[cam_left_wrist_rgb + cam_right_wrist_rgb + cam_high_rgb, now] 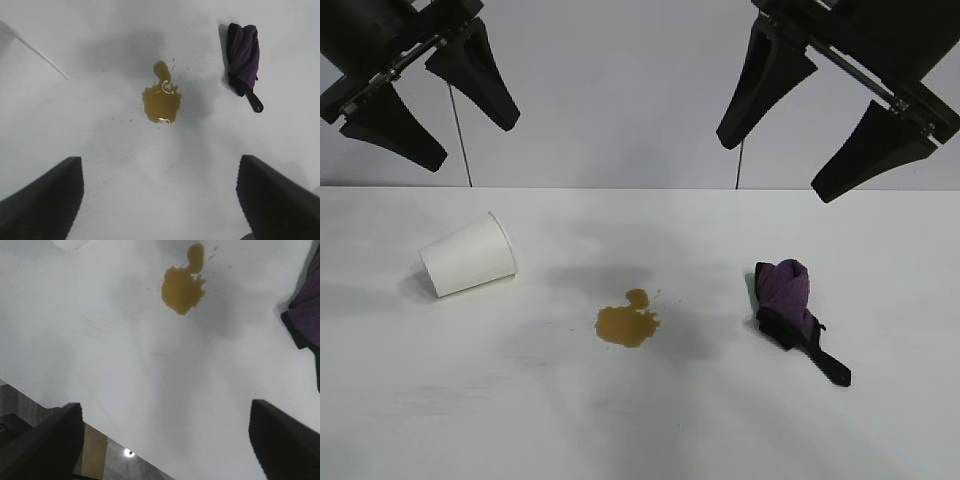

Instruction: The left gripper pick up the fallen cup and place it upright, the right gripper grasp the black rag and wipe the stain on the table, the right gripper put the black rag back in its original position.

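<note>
The white paper cup (469,255) lies on its side at the left of the white table (640,420), mouth toward the right. The amber-brown stain (627,322) sits mid-table; it also shows in the left wrist view (161,99) and the right wrist view (183,286). The purple, black-edged rag (790,305) lies at the right, also in the left wrist view (243,57) and at the right wrist view's edge (306,315). My left gripper (478,140) hangs open high above the cup. My right gripper (776,168) hangs open high above the rag. Both are empty.
A grey panelled wall (620,90) stands behind the table. The right wrist view shows the table's edge with floor beyond (120,460). Only a sliver of the cup's rim (35,50) shows in the left wrist view.
</note>
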### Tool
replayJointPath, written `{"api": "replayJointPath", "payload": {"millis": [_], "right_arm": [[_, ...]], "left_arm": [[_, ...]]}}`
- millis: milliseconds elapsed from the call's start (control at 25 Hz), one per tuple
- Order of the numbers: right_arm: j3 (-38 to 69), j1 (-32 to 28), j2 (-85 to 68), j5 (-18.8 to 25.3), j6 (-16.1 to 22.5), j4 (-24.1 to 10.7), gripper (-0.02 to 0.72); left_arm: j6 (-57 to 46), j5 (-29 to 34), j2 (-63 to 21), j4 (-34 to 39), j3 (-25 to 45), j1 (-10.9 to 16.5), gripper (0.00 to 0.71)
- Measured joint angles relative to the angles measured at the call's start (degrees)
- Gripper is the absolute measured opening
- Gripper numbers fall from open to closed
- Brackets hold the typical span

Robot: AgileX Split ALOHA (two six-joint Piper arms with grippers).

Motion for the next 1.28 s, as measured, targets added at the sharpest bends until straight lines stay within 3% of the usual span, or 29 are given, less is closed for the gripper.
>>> {"api": "replayJointPath", "payload": {"millis": [200, 640, 880, 1280], "right_arm": [[0.0, 0.0, 0.0, -0.1, 0.0, 0.0, 0.622], [0.0, 0.0, 0.0, -0.1, 0.0, 0.0, 0.622], [0.0, 0.0, 0.0, -0.1, 0.0, 0.0, 0.622], [0.0, 0.0, 0.0, -0.4, 0.0, 0.0, 0.622]], "left_arm": [[11.0, -0.6, 0.0, 0.0, 0.0, 0.0, 0.605], [61.3, -2.3, 0.0, 0.5, 0.0, -0.2, 0.605], [63.8, -6.4, 2.2, 6.1, -0.2, -0.2, 0.605], [57.2, -10.3, 8.1, 14.4, -0.4, -0.2, 0.605]]}}
